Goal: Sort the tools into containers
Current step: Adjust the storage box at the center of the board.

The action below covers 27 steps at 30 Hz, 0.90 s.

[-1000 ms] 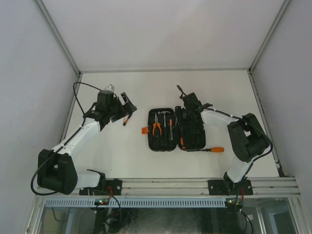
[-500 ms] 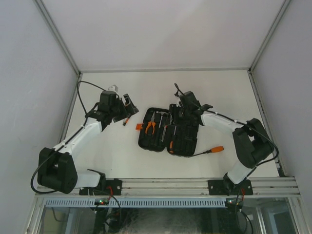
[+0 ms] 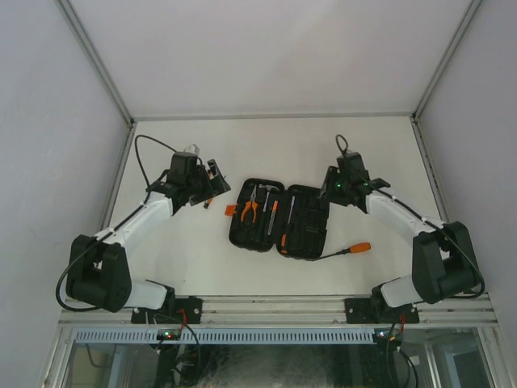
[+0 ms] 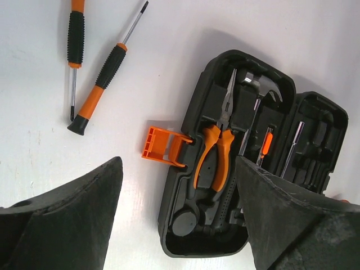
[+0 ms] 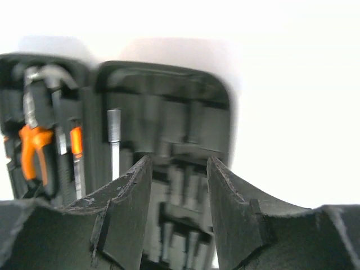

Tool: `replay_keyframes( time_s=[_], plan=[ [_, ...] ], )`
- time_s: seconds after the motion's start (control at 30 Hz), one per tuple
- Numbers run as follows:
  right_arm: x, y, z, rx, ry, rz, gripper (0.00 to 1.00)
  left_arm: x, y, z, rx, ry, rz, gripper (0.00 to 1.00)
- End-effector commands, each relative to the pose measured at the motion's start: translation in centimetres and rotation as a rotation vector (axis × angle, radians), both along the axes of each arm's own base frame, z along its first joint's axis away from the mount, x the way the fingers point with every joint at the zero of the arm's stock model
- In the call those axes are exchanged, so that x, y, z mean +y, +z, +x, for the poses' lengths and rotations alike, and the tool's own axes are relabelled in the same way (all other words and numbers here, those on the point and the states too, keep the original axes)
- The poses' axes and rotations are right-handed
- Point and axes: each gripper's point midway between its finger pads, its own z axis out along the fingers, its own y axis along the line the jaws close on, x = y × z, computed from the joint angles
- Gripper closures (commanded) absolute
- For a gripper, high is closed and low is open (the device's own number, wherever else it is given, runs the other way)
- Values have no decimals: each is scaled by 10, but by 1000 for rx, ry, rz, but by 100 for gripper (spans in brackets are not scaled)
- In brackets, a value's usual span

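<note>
Black plastic forms the tool case [image 3: 305, 230], which is laid open and flat in the middle of the white table [image 3: 186, 259], with its orange latch [image 4: 160, 145] sticking out on the left. Orange-handled pliers [image 4: 215, 147] and a hammer [image 4: 261, 87] are seated in the left half. A black-and-orange screwdriver [image 4: 101, 84] and a second screwdriver [image 4: 75, 39] are left lying on the table, to the left of the case. A third screwdriver [image 3: 353, 248] with an orange handle is seen just beside the case's near right corner. The left gripper [image 4: 179, 169] is held wide and empty above the latch side. The right gripper [image 5: 177, 169] is held over the right half, jaws partly parted, with nothing gripped between them.
</note>
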Motion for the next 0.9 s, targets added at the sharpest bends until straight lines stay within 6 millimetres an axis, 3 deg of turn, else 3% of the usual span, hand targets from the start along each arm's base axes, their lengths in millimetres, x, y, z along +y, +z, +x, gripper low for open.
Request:
replay_keyframes(
  time_s=[0.0,0.17,0.43,0.63,0.87],
  plan=[
    [-48,1,-2,-5,-177,-1,56,-2,5,8,-19,-2,9,16],
    [-59,-11,-7,41,-170,82,56,-3,-8,12,1,2,15,16],
    [-38,-28,2,92,-86,243,57,-13,-31,11,33,-40,13,19],
    [-33,-37,15,109,-80,283,58,-38,-45,0,59,-132,20,21],
    [-20,-46,23,149,-34,321,59,-50,-67,-16,114,-166,19,24]
  ],
)
